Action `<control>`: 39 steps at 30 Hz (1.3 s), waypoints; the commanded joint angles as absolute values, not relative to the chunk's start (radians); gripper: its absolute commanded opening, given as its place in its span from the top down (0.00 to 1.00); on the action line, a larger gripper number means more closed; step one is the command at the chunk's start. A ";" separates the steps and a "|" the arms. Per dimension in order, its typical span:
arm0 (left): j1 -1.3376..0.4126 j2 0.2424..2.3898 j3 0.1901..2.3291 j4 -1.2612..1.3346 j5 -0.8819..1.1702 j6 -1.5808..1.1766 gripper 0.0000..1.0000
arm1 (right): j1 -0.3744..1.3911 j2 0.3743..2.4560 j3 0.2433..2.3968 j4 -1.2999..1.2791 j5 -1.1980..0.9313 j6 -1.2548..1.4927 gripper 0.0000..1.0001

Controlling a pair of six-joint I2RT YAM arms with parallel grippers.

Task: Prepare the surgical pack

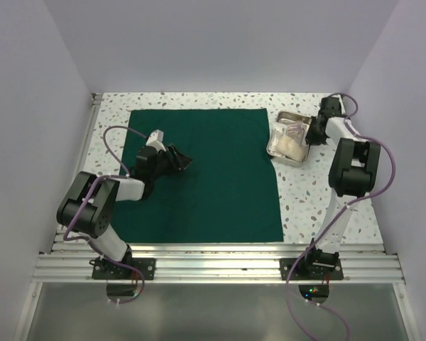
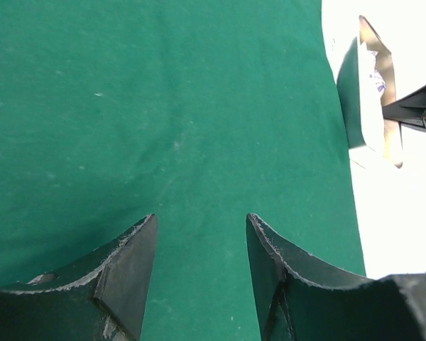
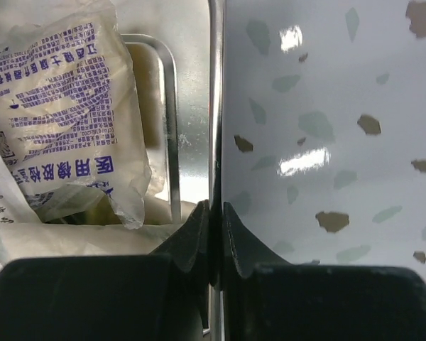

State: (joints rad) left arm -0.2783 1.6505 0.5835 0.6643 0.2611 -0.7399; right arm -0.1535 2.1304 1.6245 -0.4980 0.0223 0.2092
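- Green matte fabric: the sheet (image 1: pixel 206 174) lies spread flat on the bench (image 1: pixel 319 206). It covers the middle and left of the surface, from close to the far edge down to close to the near edge. The left wrist view shows its weave smooth, with only faint creases (image 2: pixel 163 106).
- Left gripper (image 1: pixel 181 160): over the left half of the sheet, pointing toward the right edge of the bench. Its two dark fingers stand apart with nothing between them, and only bare green fabric shows in the gap (image 2: pixel 201 227).
- Tray (image 1: pixel 284 114): shiny steel, rectangular, near the far right corner of the bench, on the speckled surface just beside the sheet's far right corner. Whether it touches the fabric cannot be told.
- Packets (image 1: pixel 287 145): pale plastic pouches lie inside the tray. One of them bears purple printed text, seen in the right wrist view (image 3: pixel 64 106).
- Right gripper (image 1: pixel 314 128): at the tray's right side, reaching in from the right edge of the bench. Its fingers are pressed together on the tray's thin upright wall (image 3: pixel 214 106), which runs straight between the fingertips (image 3: pixel 214 209). The packets lie on one side of that wall and the speckled bench (image 3: pixel 326 142) on the other.
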 commanded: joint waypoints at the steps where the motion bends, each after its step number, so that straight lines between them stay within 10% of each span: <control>1: -0.291 1.632 0.614 0.695 0.268 -0.729 0.43 | -0.153 1.979 1.547 -0.511 0.002 0.300 1.00; 17: -0.311 1.637 0.621 0.680 0.259 -0.732 0.43 | -0.114 1.563 1.284 -0.601 0.040 0.520 1.00; 39: -0.310 1.598 0.637 0.612 0.206 -0.700 0.43 | 0.570 1.350 0.925 -0.520 0.427 1.222 1.00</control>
State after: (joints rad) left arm -0.3080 1.6287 0.6052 0.6029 0.2264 -0.7361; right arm 0.5011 1.3441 0.9009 -0.6106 0.2962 1.0645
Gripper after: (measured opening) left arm 0.568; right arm 0.063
